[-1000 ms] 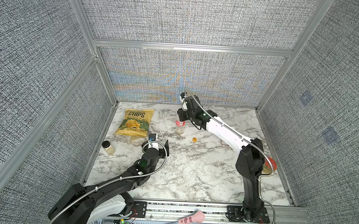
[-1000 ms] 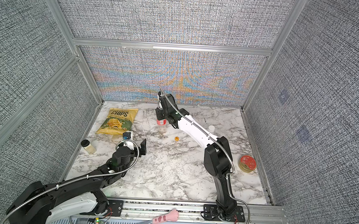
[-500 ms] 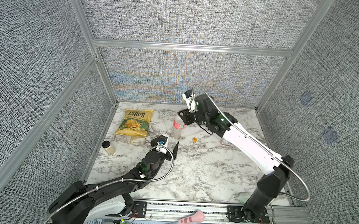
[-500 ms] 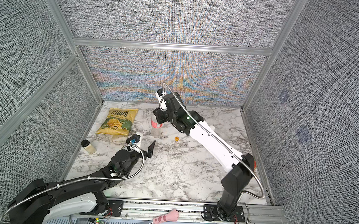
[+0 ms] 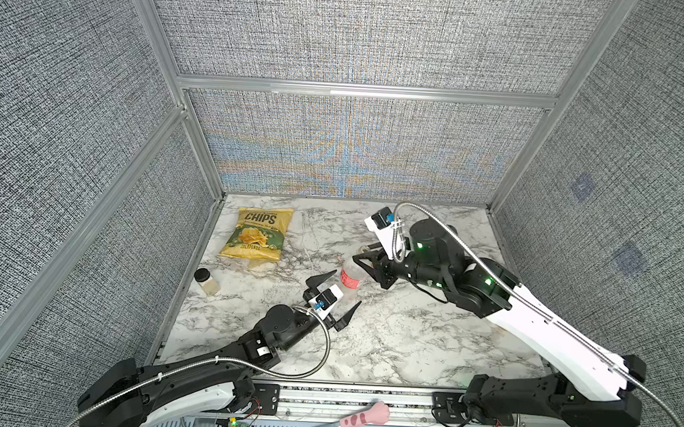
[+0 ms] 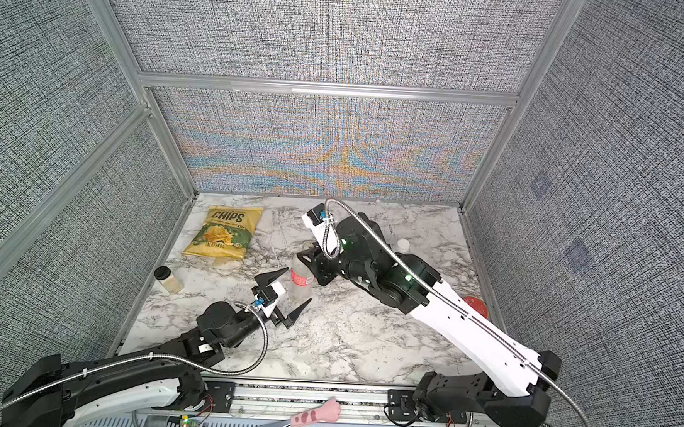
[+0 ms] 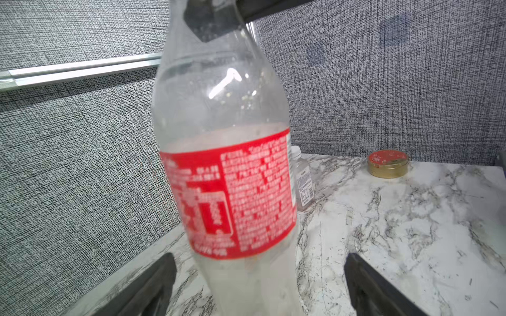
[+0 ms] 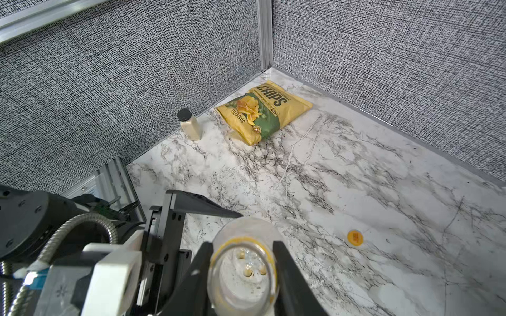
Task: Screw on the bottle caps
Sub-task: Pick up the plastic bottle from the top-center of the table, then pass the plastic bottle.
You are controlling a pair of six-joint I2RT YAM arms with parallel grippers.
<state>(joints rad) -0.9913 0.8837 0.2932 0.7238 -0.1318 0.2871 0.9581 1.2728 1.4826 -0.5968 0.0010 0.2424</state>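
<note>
The right gripper (image 8: 242,262) was closed on the open neck of the red-label bottle (image 5: 350,280), which it held up in the air above the middle of the table (image 5: 406,338) — the left gripper (image 5: 347,287) was spread wide around its lower part, not touching it. The orange cap (image 8: 355,238) lay loose on the table nearby.

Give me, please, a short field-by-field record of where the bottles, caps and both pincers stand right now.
Red-label bottle: mouth open, no cap on.
Right pincer: shut on the bottle's neck.
Left pincer: open, fingers either side of the bottle's lower body, not touching.
Orange-yellow cap: loose on the marble table, apart from the bottle.
Short bottle: standing far right, white cap on top; tightness unclear.
Bystanders: chips bag, black-lidded jar, red-lidded tin.
</note>
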